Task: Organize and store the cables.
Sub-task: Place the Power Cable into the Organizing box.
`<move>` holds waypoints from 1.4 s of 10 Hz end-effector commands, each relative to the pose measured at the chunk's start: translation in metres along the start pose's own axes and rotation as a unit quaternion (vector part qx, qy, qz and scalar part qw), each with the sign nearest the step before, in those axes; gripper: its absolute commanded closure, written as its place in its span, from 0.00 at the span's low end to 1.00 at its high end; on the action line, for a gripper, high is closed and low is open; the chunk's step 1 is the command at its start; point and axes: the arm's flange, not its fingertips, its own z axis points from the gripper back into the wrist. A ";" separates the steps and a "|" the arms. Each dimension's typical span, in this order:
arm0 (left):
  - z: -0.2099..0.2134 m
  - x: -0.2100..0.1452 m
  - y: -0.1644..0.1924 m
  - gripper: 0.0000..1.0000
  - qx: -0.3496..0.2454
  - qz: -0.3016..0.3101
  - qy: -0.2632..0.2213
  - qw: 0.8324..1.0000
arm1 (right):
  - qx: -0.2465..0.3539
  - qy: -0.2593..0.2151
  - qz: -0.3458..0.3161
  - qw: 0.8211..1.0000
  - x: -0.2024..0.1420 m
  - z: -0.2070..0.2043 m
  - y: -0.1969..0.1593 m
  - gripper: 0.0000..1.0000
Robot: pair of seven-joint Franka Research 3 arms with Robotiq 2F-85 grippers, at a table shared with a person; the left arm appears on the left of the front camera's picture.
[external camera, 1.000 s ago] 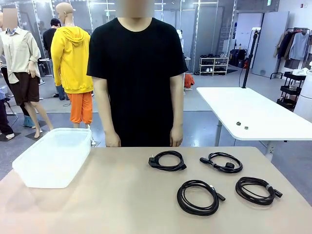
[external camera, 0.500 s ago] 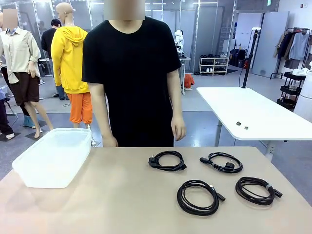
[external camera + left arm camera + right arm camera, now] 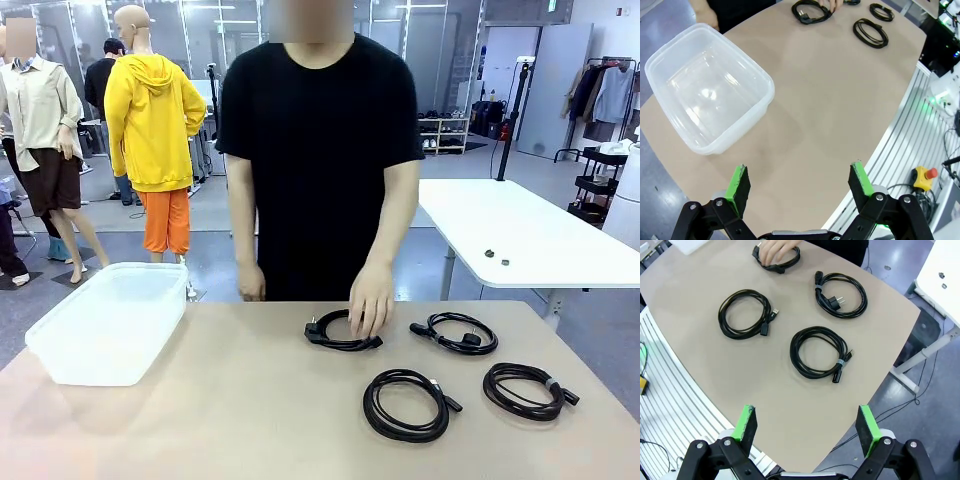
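Note:
Several coiled black cables lie on the tan table's right half. The person's hand (image 3: 371, 300) rests on the far-left coil (image 3: 335, 332). Another coil (image 3: 455, 333) lies to its right; two more (image 3: 405, 404) (image 3: 525, 390) sit nearer the robot. The right wrist view looks down on these coils (image 3: 819, 352) (image 3: 744, 313) (image 3: 842, 294), with the hand on the far one (image 3: 776, 259). My right gripper (image 3: 806, 424) hangs open above the table edge. My left gripper (image 3: 799, 181) is open, high above the table near the clear tub (image 3: 670, 55).
A clear plastic tub (image 3: 70, 368) stands at the table's left, with nothing in it. A person in a black shirt stands at the far edge. A white table (image 3: 520, 235) stands behind to the right. Bare tabletop lies between tub and coils.
The person stepped to the right, leaned in and brought a hand down onto the far-left coil. Neither gripper's state has changed.

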 end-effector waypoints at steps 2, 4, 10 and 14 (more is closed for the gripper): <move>-0.001 -0.001 0.001 0.00 -0.006 -0.005 -0.003 1.000 | 0.002 -0.003 0.002 1.000 0.000 0.000 0.000 0.00; -0.001 -0.001 0.001 0.00 -0.006 -0.005 -0.003 1.000 | 0.002 -0.003 0.002 1.000 0.000 0.000 0.000 0.00; -0.001 -0.001 0.001 0.00 -0.006 -0.005 -0.003 1.000 | 0.002 -0.003 0.002 1.000 0.000 0.000 0.000 0.00; -0.001 -0.001 0.001 0.00 -0.006 -0.005 -0.003 1.000 | 0.002 -0.003 0.002 1.000 0.000 0.000 0.000 0.00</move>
